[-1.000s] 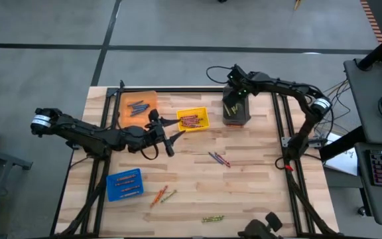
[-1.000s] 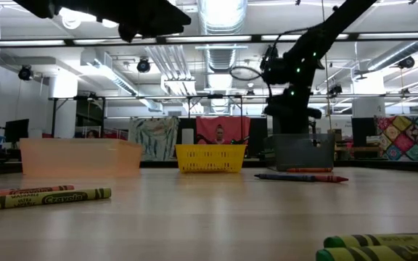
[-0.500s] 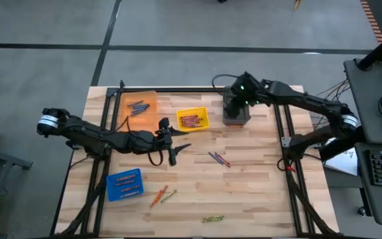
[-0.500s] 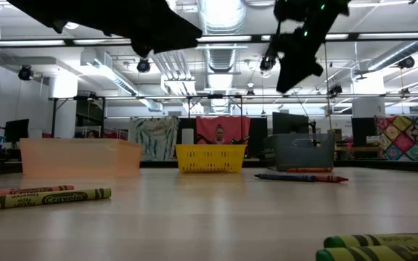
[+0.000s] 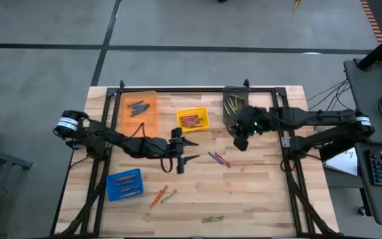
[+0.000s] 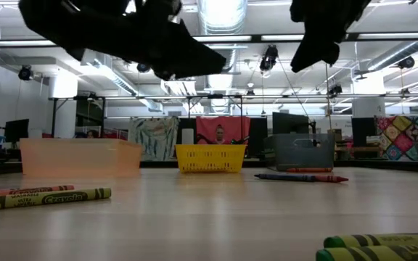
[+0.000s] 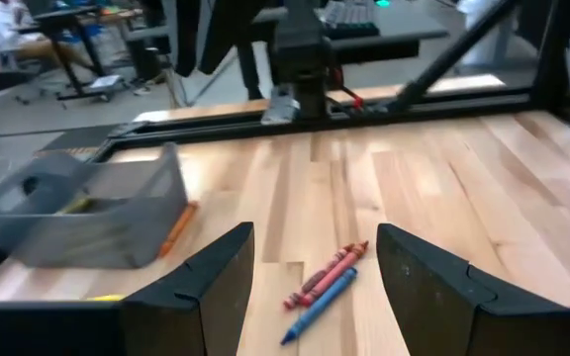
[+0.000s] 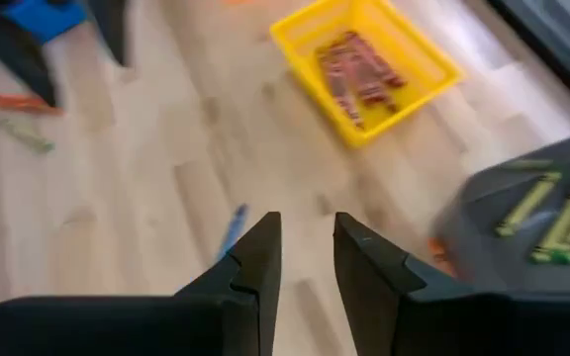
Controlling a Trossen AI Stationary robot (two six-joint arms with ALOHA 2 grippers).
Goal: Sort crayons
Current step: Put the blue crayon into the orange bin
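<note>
Nearest the table's front edge lie two olive-yellow crayons (image 5: 212,218), with an orange and a green crayon (image 5: 163,195) a little further in beside the blue bin (image 5: 124,184), which holds red-orange sticks. Mid-table two red crayons and a blue one (image 7: 322,288) lie touching, thin and paper-wrapped, and the left gripper (image 5: 183,152) hangs just beside them with its jaws spread wide and empty. Further back the right gripper (image 5: 241,141) hovers by the grey bin (image 5: 234,105) of olive sticks, fingers (image 8: 250,267) slightly parted on nothing, the yellow bin (image 5: 193,120) holding red crayons and the orange bin (image 5: 138,109) blue ones.
</note>
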